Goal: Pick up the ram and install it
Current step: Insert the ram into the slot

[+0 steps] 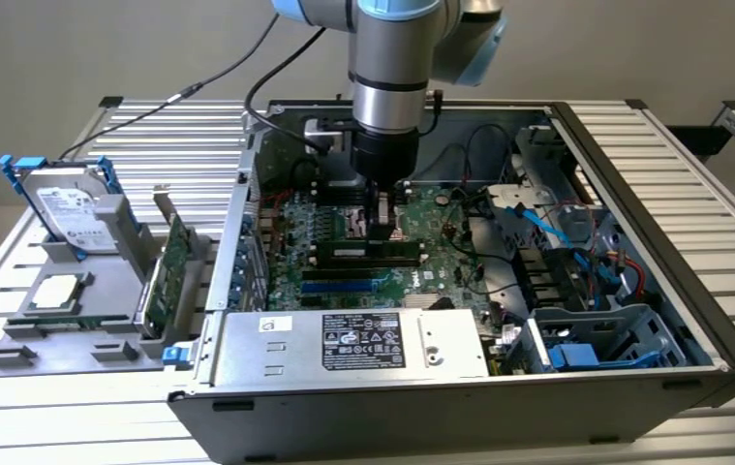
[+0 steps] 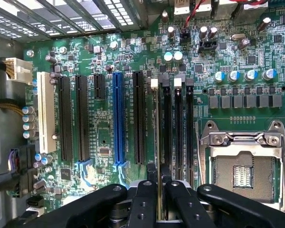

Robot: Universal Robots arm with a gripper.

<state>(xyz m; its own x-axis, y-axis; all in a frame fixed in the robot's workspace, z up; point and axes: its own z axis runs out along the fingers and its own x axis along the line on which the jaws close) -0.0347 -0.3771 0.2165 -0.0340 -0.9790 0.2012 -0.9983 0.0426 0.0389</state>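
1. Currently the gripper (image 1: pixel 374 228) is down inside the open computer case (image 1: pixel 716 339), over the green motherboard (image 1: pixel 451 257).
2. Its fingers (image 2: pixel 145 199) are drawn close together and clamp the ram (image 2: pixel 157 137) between them; in the wrist view the stick shows edge-on as a thin line.
3. The ram lies along the memory slot with a white latch (image 2: pixel 154 83) at its far end, the slot nearest the long expansion slots, one of them blue (image 2: pixel 118 118).
4. Whether the stick is pressed fully home cannot be told.
5. In the exterior view the ram (image 1: pixel 367 254) stands on edge just below the gripper, black chips facing the camera.
6. The empty processor socket (image 2: pixel 247 171) sits beyond the other memory slots.
7. On the exterior view's left, outside the case, a grey holder (image 1: pixel 31 339) carries a hard drive (image 1: pixel 70 208) with blue rails and a green expansion card (image 1: pixel 173 266).
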